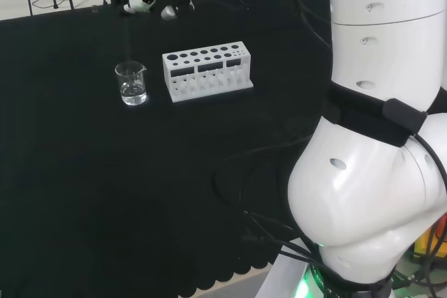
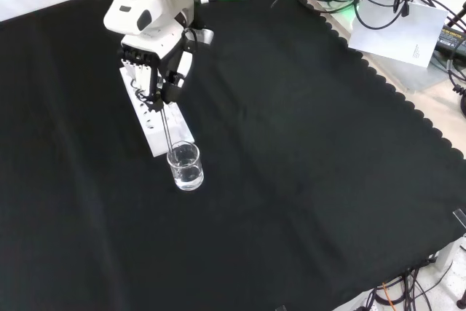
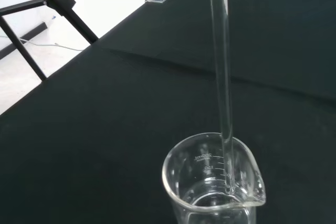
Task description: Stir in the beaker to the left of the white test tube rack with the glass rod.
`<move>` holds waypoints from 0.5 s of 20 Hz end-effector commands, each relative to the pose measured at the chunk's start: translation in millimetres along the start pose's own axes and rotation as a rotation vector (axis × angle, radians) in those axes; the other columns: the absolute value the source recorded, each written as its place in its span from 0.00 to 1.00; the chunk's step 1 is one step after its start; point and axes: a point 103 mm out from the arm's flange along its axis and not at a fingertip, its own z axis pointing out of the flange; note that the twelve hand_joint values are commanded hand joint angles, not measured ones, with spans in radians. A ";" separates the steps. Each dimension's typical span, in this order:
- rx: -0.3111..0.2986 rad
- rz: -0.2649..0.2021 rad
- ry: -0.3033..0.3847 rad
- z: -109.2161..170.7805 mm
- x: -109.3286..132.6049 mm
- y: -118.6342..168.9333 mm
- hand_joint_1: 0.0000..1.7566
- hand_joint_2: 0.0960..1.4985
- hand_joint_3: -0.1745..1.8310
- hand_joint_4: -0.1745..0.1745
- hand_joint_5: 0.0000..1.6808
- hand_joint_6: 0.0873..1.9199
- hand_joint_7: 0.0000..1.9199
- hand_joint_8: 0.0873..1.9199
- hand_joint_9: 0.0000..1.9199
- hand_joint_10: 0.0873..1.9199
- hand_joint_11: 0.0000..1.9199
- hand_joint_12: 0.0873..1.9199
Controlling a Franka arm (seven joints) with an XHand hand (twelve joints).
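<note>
A black cloth (image 2: 306,180) covers the bench. In the front view, the black and white hand (image 2: 162,71) is seen coming in from the top, with its fingers (image 2: 175,81) curled round the upper end of a thin glass rod (image 2: 167,129). The rod is held nearly upright and reaches down from the hand into a clear beaker (image 2: 186,166), which stands on the cloth just below the hand. A shallow layer of clear liquid is held in the beaker (its spout shows plainly in the wrist view). In the wrist view, the rod's lower end is seen inside the beaker, close against the inner wall and dipped in the liquid.

A white test tube rack (image 2: 153,123) lies partly under the hand in the front view, with its near end just beside the beaker. In the head view, the beaker is placed to the left of the rack, apart from it, and the hand is seen high above the beaker near the cloth's far edge.
</note>
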 end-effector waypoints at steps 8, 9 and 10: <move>-0.001 0.030 -0.013 -4.7 7.2 -39.5 0.74 0.69 0.09 0.00 0.62 0.28 0.59 0.52 0.82 0.39 0.85 0.20; -0.002 0.022 -0.015 -4.0 12.6 -38.2 0.74 0.69 0.09 0.00 0.62 0.28 0.59 0.52 0.82 0.39 0.85 0.20; 0.004 0.007 -0.026 -2.9 17.2 -36.9 0.74 0.69 0.09 0.00 0.62 0.28 0.59 0.52 0.82 0.39 0.85 0.20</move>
